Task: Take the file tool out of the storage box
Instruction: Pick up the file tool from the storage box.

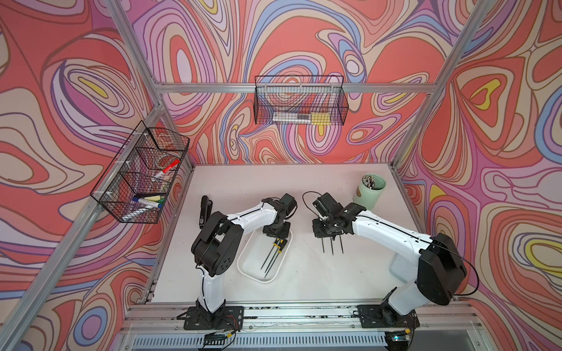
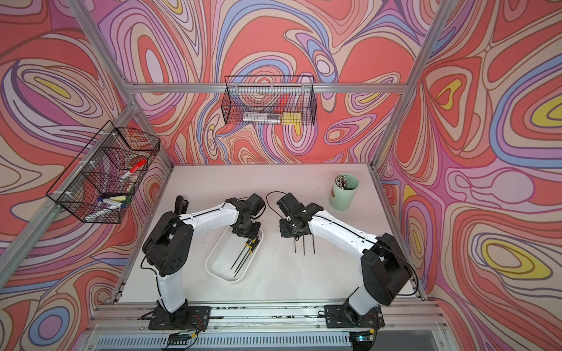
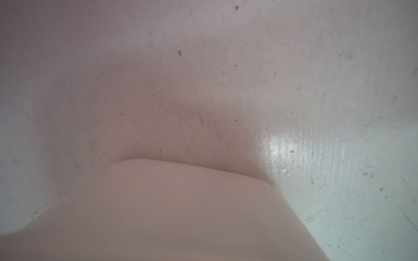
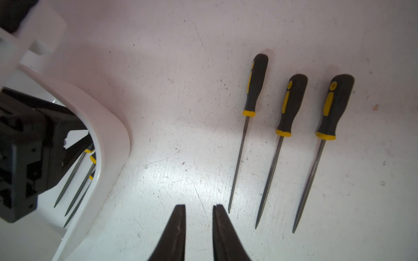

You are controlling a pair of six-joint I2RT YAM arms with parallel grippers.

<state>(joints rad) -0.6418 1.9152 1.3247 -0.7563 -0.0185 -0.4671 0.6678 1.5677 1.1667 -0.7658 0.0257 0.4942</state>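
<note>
Reaching out from its base, the left arm folds at the elbow and tips its wrist steeply down over the far end of the storage box (image 1: pixel 252 264). This puts the left claw (image 1: pixel 276 236) inside the rim, at the handle ends of three file tools (image 1: pixel 271 258) that lie slantwise on the box floor, tips toward the robot. The right arm arches in from its own side, wrist pitched down above three laid-out files (image 1: pixel 332 247). These rest side by side on the bare desk (image 1: pixel 304 188), near the box but apart from it. Both top views give the arm poses but hide the fingers under the wrists. The right wrist view shows the right claw (image 4: pixel 199 209) released, its two dark tips parted with nothing between them. That view also shows the black-and-yellow handles (too small to read from above) and the left claw from the side at the boxed handles. Whether that claw grips a handle I cannot tell. The left wrist view shows only scuffed desk and a blurred pale rounded edge. A mint-green cup (image 1: pixel 369 193) stands well off, toward the far right corner.
</note>
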